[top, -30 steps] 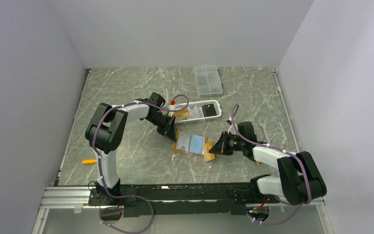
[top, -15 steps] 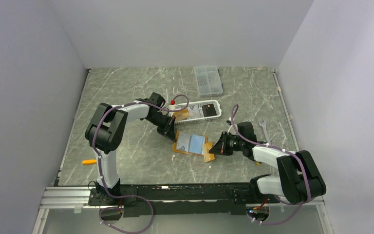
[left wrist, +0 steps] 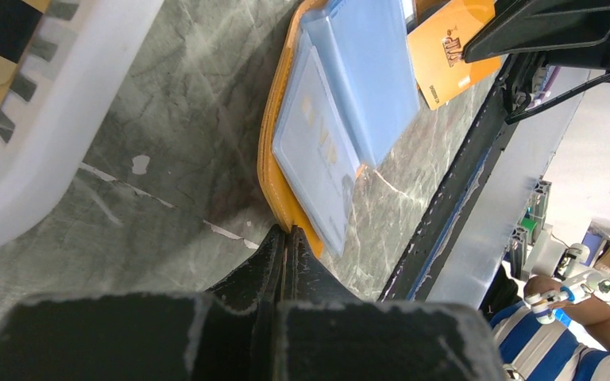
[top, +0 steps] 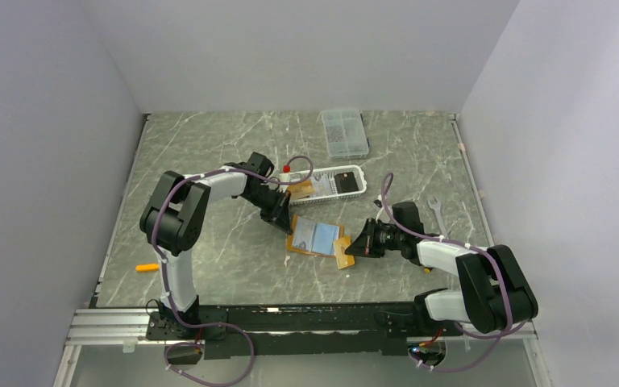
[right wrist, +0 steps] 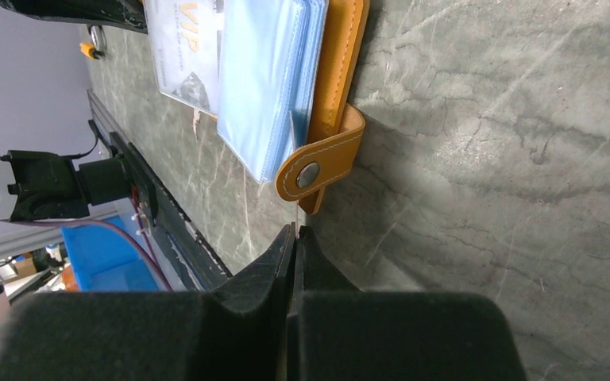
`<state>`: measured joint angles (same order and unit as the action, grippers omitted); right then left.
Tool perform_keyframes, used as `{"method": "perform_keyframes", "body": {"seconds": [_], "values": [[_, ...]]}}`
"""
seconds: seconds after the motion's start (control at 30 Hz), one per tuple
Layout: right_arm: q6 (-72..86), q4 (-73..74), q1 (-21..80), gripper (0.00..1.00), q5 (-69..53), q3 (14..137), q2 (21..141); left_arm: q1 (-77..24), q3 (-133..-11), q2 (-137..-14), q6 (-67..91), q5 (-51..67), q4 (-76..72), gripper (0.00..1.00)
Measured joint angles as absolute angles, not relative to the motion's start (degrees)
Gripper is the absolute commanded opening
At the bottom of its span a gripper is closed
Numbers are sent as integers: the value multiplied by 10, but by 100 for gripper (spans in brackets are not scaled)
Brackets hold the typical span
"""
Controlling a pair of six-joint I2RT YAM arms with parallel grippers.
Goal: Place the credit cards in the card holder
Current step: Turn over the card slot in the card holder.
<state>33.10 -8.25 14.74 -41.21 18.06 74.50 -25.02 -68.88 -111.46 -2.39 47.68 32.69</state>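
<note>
The card holder [top: 316, 235] lies open on the table, orange outside and light blue inside, its snap tab [right wrist: 322, 163] pointing toward my right gripper. A pale blue credit card [left wrist: 314, 151] rests on its left half. My left gripper [left wrist: 290, 232] is shut, its tips pinching the holder's orange edge [left wrist: 272, 151] at the left corner. My right gripper [top: 353, 247] is shut on an orange credit card [left wrist: 445, 48], held just beside the holder's right edge. In the right wrist view that card shows only edge-on between the fingertips [right wrist: 286, 246].
A white slotted basket [top: 346, 182] stands behind the holder with more cards [left wrist: 0, 48] in it. A clear compartment box [top: 344, 133] sits farther back. A wrench [top: 438, 210] lies at the right, a small orange item [top: 147, 267] at the left.
</note>
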Motion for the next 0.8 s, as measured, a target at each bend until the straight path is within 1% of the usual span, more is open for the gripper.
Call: {"method": "perform_keyframes", "body": {"seconds": [0.43, 0.8], "values": [[337, -96, 147, 0, -426, 181, 744, -251, -691, -1115, -24, 477, 331, 0], [336, -95, 147, 0, -426, 181, 714, -251, -691, -1115, -24, 477, 331, 0]]}}
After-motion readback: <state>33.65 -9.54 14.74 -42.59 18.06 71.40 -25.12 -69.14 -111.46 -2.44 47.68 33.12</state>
